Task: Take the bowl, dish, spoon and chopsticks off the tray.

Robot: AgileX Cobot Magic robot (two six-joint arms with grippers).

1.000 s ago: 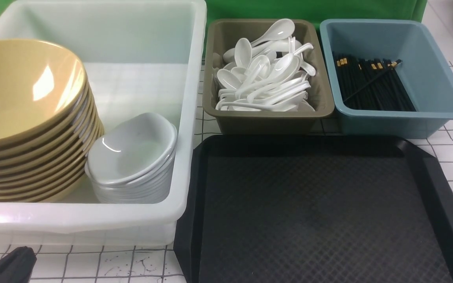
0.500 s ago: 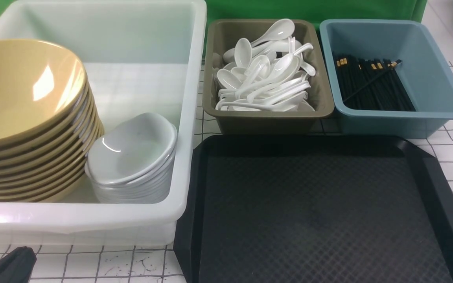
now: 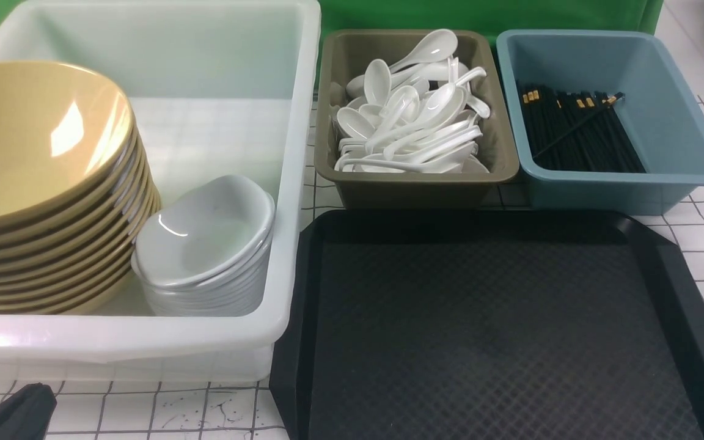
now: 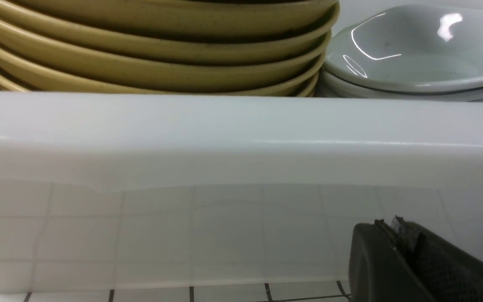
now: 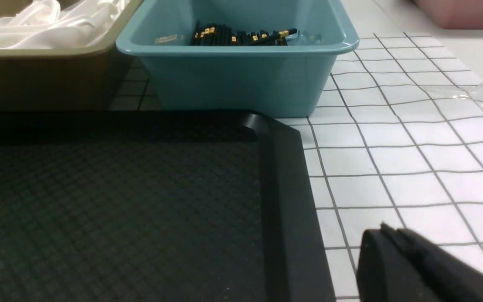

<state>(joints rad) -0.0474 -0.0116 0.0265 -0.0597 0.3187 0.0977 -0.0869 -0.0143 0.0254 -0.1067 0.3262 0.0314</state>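
tray [image 3: 498,318] looked bare, so clearing seemed done. bowls [image 3: 46,140], dishes [image 3: 205,238], spoons [image 3: 410,122], chopsticks [image 3: 578,131] sat in their tubs. left fingers [image 4: 396,228] and right fingers [image 5: 386,235] were together; next just needed arms parked.

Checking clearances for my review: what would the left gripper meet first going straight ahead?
Probably the near wall of the white tub, though depth is hard to judge.

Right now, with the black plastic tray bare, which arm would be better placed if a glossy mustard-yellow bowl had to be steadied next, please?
Probably the left: its dark gripper is by the white plastic tub holding those bowls.
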